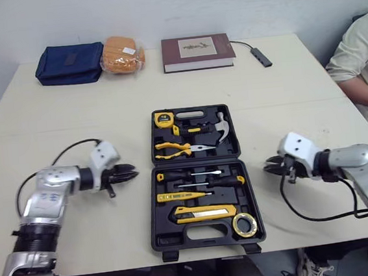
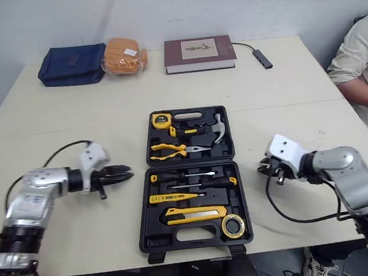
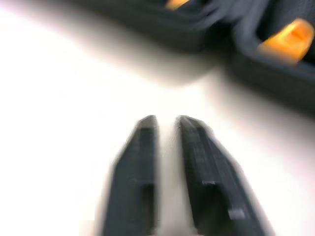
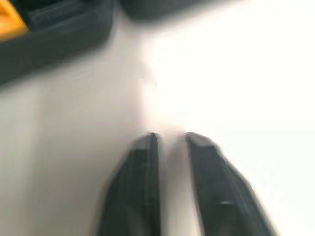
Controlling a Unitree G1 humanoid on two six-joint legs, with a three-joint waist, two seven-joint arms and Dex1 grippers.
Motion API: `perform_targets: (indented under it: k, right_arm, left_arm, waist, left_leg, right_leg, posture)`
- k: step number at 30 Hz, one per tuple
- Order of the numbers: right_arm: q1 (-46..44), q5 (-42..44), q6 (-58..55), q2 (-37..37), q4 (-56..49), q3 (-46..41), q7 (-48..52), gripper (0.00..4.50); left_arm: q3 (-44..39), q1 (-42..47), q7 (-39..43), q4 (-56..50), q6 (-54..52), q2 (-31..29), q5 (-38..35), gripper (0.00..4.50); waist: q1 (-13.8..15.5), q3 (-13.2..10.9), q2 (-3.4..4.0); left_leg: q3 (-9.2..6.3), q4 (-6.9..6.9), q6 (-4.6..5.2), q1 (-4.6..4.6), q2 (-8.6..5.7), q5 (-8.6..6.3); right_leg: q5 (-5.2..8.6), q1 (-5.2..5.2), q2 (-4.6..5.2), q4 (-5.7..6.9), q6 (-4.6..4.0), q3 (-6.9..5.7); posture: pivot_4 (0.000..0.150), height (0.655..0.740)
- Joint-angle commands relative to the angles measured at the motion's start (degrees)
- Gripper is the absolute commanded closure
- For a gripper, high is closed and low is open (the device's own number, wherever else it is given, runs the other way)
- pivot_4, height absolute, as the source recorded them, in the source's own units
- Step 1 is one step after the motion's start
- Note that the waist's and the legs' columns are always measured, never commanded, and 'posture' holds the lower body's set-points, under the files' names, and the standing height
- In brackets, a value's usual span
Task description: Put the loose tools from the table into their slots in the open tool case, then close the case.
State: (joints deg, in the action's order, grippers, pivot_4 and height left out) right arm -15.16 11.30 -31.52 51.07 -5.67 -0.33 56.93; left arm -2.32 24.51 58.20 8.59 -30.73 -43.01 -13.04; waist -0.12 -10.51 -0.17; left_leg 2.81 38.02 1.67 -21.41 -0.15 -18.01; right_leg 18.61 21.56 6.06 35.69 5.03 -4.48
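Note:
The black tool case [image 1: 153, 213] lies open in the middle of the table. Its far half holds a yellow tape measure [image 1: 163, 119], a hammer [image 1: 221, 126] and pliers [image 1: 178, 149]. Its near half holds screwdrivers [image 1: 194, 174], a yellow tester [image 1: 180, 196], a utility knife [image 1: 204, 212] and a tape roll [image 1: 246, 224]. My left gripper [image 1: 132, 174] hovers low just left of the case, shut on nothing and pointing at it. My right gripper [image 1: 268, 166] sits just right of the case, also shut and empty. The case's edge [image 3: 275, 73] shows ahead of the left fingers [image 3: 142, 162].
Along the table's far edge lie a navy pouch [image 1: 69, 64], an orange packet [image 1: 122, 54], a brown book [image 1: 196, 52] and a small cabled adapter [image 1: 261, 57]. A person [image 1: 362, 55] sits at the table's right side. Cables loop from both wrists.

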Motion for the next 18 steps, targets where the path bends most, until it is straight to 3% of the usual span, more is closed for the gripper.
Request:
perform_targets:
  k: [1,4,5,10,18]
  right_arm:
    - [-2.57,7.50,-12.17,-0.78,-6.82,-5.89,-2.06,1.43]
    - [-8.69,14.56,-27.88,-4.97,-8.26,-9.51,-6.81,0.00]
    - [-10.99,16.08,-32.18,-6.37,-8.06,-10.12,-8.37,0.00]
    - [-23.13,16.50,-45.38,-14.70,-3.08,-10.04,-18.45,0.00]
    - [-30.63,13.83,-49.79,-20.76,4.18,-5.87,-26.83,0.00]
  left_arm:
    - [-3.81,1.99,-3.40,-9.07,-13.54,-0.27,-5.87,1.73]
    - [-4.94,7.12,-9.36,-10.63,-27.15,2.31,-8.76,0.28]
    - [-5.09,9.25,-11.48,-10.34,-30.52,3.57,-9.17,0.05]
    - [-4.71,18.13,-19.58,-5.08,-41.22,8.52,-8.71,0.05]
    - [-0.16,20.92,-22.62,2.53,-39.65,10.36,-6.93,0.05]
  waist:
    - [0.03,-0.01,0.01]
    - [0.05,-0.01,0.01]
    - [0.05,-0.01,0.00]
    - [-0.08,-0.01,0.00]
    - [0.10,0.00,-0.01]
  left_leg:
    - [-0.01,0.00,0.00,0.00,-0.01,0.00]
    - [-0.06,0.00,-0.02,-0.01,-0.02,-0.02]
    - [-0.07,0.00,-0.04,0.00,-0.02,-0.03]
    - [-0.09,-0.05,-0.04,-0.13,-0.07,-0.02]
    - [0.07,0.00,-0.06,-0.49,-0.09,0.07]
  right_leg:
    - [0.00,0.00,0.03,0.00,0.00,0.00]
    - [0.00,0.00,0.05,-0.02,0.00,0.00]
    - [0.00,0.00,0.05,-0.01,-0.01,0.00]
    - [0.00,0.10,0.02,0.14,0.00,-0.04]
    - [0.00,0.55,-0.08,0.27,0.00,0.04]
  posture:
    - [0.150,0.7400]
    - [0.150,0.7400]
    - [0.150,0.7400]
    - [0.150,0.7400]
    - [0.150,0.7400]
